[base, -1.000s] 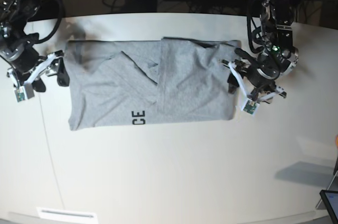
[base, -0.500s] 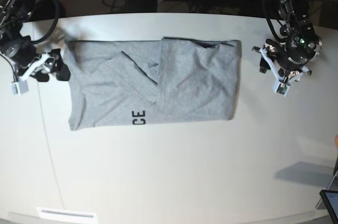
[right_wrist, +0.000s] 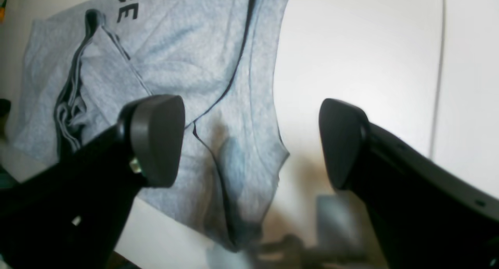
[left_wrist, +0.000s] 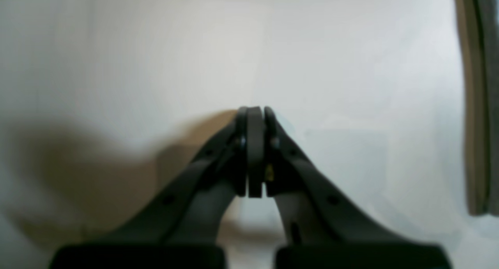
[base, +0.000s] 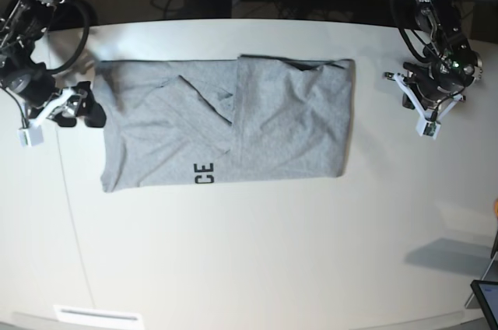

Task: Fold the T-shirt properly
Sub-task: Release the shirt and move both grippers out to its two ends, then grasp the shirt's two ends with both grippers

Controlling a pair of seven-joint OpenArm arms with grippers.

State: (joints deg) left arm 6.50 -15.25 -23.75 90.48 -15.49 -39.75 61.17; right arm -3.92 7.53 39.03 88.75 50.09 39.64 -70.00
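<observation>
We see the T-shirt [base: 226, 124] lying flat on the white table [base: 257, 252], in the far half, spread lengthwise between the table's two side edges and folded into a rough rectangle with one panel lapped over the other near its middle. The only writing we can read is the black block letters "CE" [base: 204, 173] at the shirt's near edge, turned on their side in the base view; the right wrist view shows the same "CE" [right_wrist: 128, 8] near its top, and the rest of the print is hidden under the fold.

The left gripper [base: 426, 106] hangs over bare table near the far right-hand corner of the base view, well apart from the shirt's end. In the left wrist view we find its jaws pressed together with nothing between them, the left gripper [left_wrist: 255, 112] pointing at plain white surface. A blurred dark strip runs down the right margin of that view; we cannot tell what it is.

The right gripper [base: 82, 108] sits at the opposite side of the table, just beside the shirt's end. Its jaws stand wide apart and hold nothing: in the right wrist view the two dark pads flank the right gripper [right_wrist: 249, 142], one pad [right_wrist: 156, 138] over grey cloth, the other over bare table, with the shirt's corner between them
</observation>
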